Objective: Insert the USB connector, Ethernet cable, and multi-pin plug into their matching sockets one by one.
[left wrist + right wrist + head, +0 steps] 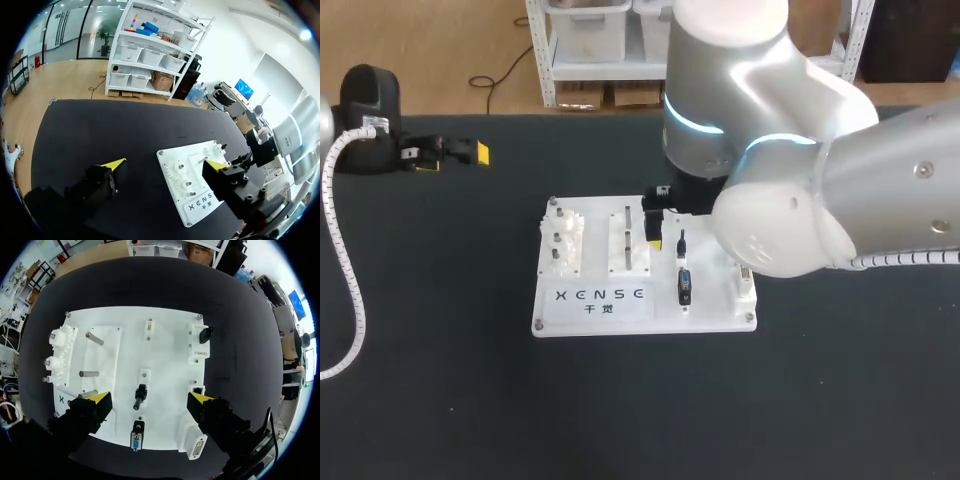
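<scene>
The white socket board (165, 355) lies under my right gripper (151, 399), which hovers above it, open and empty. Between its fingers I look down on a small black round-bodied plug (140, 395) and, nearer the board's edge, a black multi-pin plug with a blue face (136, 436). A white multi-pin socket (197, 447) sits beside one finger. A black connector (204, 334) rests in a white holder farther ahead. In the head view the right arm covers the board's (600, 300) right side. My left gripper (165, 165) is open and empty over the black mat, away from the board.
White gears (57, 355) and metal pegs (94, 338) occupy the board's other half. A coiled white cable (345, 260) hangs down from my left arm at the table's left. Black mat (820, 400) surrounds the board on all sides.
</scene>
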Available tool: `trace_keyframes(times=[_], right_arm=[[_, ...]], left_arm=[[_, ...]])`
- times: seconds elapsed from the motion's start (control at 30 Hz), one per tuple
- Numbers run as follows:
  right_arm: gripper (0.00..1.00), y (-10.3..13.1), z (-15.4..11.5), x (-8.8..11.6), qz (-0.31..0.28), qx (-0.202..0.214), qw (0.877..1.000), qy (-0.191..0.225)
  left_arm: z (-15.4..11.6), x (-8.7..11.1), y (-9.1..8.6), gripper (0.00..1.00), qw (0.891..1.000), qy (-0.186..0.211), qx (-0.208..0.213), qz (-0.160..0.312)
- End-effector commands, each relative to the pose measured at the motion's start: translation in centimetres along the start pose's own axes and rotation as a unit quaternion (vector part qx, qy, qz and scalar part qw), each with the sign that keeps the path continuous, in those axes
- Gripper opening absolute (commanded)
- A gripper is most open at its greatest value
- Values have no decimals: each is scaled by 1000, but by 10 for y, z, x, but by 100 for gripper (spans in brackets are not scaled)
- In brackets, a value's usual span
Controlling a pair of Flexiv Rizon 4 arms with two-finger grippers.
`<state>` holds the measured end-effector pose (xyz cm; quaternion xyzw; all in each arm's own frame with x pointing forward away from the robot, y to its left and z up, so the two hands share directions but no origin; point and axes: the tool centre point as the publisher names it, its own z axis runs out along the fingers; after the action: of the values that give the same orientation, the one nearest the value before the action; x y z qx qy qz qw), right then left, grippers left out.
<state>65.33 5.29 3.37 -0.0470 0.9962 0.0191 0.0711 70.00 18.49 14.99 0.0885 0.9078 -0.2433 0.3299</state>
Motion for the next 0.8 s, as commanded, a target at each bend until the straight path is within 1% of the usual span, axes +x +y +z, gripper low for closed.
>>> trace_keyframes(times=[0.03, 0.27, 0.53, 0.8], right_arm=[[100, -2, -1, 3, 1, 0, 1000, -6], [100, -2, -1, 3, 1, 0, 1000, -6], [100, 1, 9, 12, 16, 7, 1000, 9], [100, 1, 13, 7, 37, 27, 999, 16]], left_arm=[[0, 0, 0, 100, 1000, 0, 0, 0], [0, 0, 0, 100, 1000, 0, 0, 0], [0, 0, 0, 100, 1000, 0, 0, 0], [0, 0, 0, 100, 1000, 0, 0, 0]])
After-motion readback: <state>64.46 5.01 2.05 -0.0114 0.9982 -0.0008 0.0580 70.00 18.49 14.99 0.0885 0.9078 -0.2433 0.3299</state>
